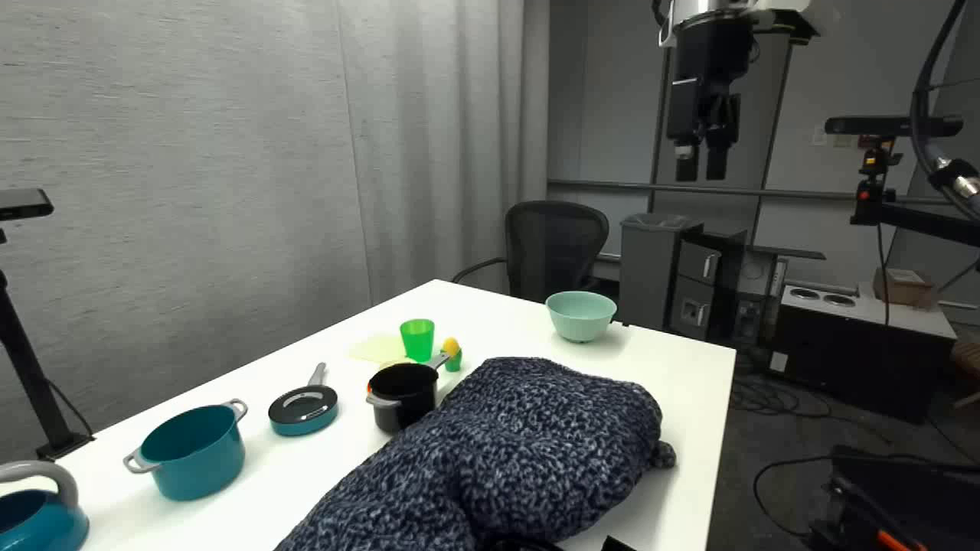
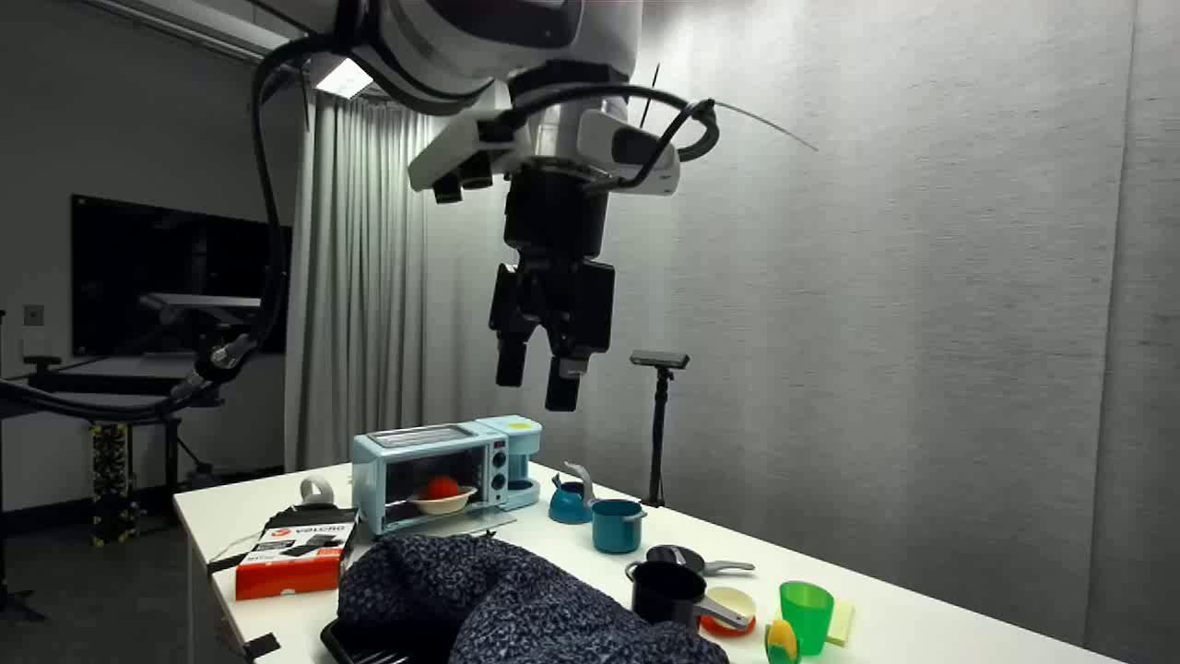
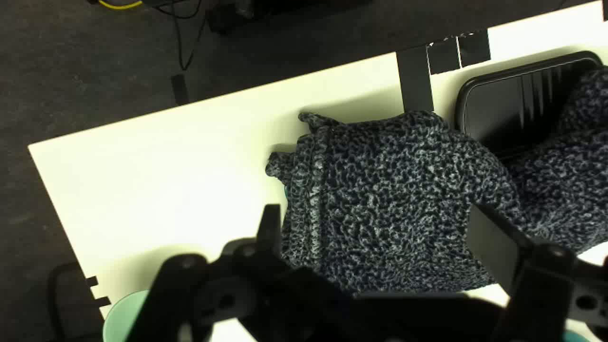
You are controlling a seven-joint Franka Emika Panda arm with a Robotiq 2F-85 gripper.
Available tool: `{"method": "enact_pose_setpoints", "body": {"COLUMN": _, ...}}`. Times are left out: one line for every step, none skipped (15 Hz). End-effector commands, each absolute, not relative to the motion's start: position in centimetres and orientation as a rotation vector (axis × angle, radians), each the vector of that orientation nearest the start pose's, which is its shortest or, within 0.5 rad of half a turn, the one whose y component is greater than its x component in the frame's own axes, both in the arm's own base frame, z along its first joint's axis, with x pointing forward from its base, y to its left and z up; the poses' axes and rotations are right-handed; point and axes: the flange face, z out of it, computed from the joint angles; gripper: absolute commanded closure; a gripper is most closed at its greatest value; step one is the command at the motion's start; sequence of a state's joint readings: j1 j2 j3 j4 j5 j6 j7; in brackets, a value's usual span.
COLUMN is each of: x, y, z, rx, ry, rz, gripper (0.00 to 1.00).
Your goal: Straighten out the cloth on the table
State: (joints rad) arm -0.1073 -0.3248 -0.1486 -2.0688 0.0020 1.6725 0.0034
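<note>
The cloth (image 1: 528, 451) is dark navy with white specks. It lies rumpled and humped on the white table (image 1: 693, 375), and it also shows in an exterior view (image 2: 544, 599). In the wrist view the cloth (image 3: 403, 199) has a ribbed, folded edge at its left with two small corners sticking out. A thin teal rim peeks from under that edge; what lies beneath is hidden. My gripper (image 1: 701, 163) hangs high above the table, pointing down, apart from the cloth. In the wrist view the gripper (image 3: 377, 228) has its fingers wide apart, with nothing between them.
A black tray (image 3: 513, 107) lies partly under the cloth. A black pot (image 1: 402, 405) stands close beside it. A mint bowl (image 1: 580, 315), green cup (image 1: 417, 340), pan (image 1: 304, 409) and teal pot (image 1: 195, 451) stand around. A blue toaster oven (image 2: 424, 484) and Velcro box (image 2: 295, 558) are behind.
</note>
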Motion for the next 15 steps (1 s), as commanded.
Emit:
{"method": "enact_pose_setpoints", "body": {"x": 43.45, "y": -12.11, "z": 55.91, "rx": -3.057, "ry": 0.384, "rz": 0.108, "gripper": 0.00}}
{"method": "enact_pose_setpoints", "body": {"x": 43.45, "y": -12.11, "z": 55.91, "rx": -3.058, "ry": 0.384, "rz": 0.107, "gripper": 0.00}}
{"method": "enact_pose_setpoints", "body": {"x": 43.45, "y": -12.10, "z": 55.91, "rx": -3.058, "ry": 0.384, "rz": 0.107, "gripper": 0.00}}
{"method": "enact_pose_setpoints", "body": {"x": 43.45, "y": -12.10, "z": 55.91, "rx": -3.058, "ry": 0.384, "rz": 0.107, "gripper": 0.00}}
{"method": "enact_pose_setpoints", "body": {"x": 43.45, "y": -12.10, "z": 55.91, "rx": -3.058, "ry": 0.384, "rz": 0.107, "gripper": 0.00}}
{"method": "enact_pose_setpoints", "body": {"x": 43.45, "y": -12.10, "z": 55.91, "rx": -3.058, "ry": 0.384, "rz": 0.107, "gripper": 0.00}}
{"method": "enact_pose_setpoints", "body": {"x": 43.45, "y": -12.10, "z": 55.91, "rx": -3.058, "ry": 0.384, "rz": 0.107, "gripper": 0.00}}
{"method": "enact_pose_setpoints", "body": {"x": 43.45, "y": -12.10, "z": 55.91, "rx": -3.058, "ry": 0.384, "rz": 0.107, "gripper": 0.00}}
{"method": "enact_pose_setpoints", "body": {"x": 43.45, "y": -12.10, "z": 55.91, "rx": -3.058, "ry": 0.384, "rz": 0.107, "gripper": 0.00}}
{"method": "enact_pose_setpoints", "body": {"x": 43.45, "y": -12.10, "z": 55.91, "rx": -3.058, "ry": 0.384, "rz": 0.107, "gripper": 0.00}}
{"method": "enact_pose_setpoints", "body": {"x": 43.45, "y": -12.10, "z": 55.91, "rx": -3.058, "ry": 0.384, "rz": 0.107, "gripper": 0.00}}
{"method": "enact_pose_setpoints", "body": {"x": 43.45, "y": -12.10, "z": 55.91, "rx": -3.058, "ry": 0.384, "rz": 0.107, "gripper": 0.00}}
{"method": "enact_pose_setpoints", "body": {"x": 43.45, "y": -12.10, "z": 55.91, "rx": -3.058, "ry": 0.384, "rz": 0.107, "gripper": 0.00}}
{"method": "enact_pose_setpoints", "body": {"x": 43.45, "y": -12.10, "z": 55.91, "rx": -3.058, "ry": 0.384, "rz": 0.107, "gripper": 0.00}}
{"method": "enact_pose_setpoints", "body": {"x": 43.75, "y": -12.21, "z": 55.85, "rx": -3.043, "ry": 0.425, "rz": 0.092, "gripper": 0.00}}
